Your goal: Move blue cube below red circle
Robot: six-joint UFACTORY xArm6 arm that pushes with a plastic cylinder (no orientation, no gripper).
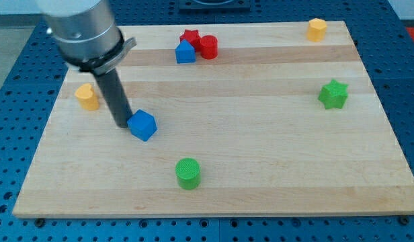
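The blue cube point(142, 126) lies on the wooden board left of the middle. My tip point(122, 124) stands right against the cube's left side, touching or nearly touching it. The red circle, a red cylinder point(208, 47), sits near the view's top, right of a blue block point(185, 52) with a peaked top and just below-right of a red star point(189, 36). The blue cube is well below and to the left of the red cylinder.
An orange block point(87, 97) sits left of my rod near the board's left edge. A green cylinder point(188, 173) lies toward the view's bottom. A green star point(333, 94) is at the right, an orange block point(317, 29) at the top right corner.
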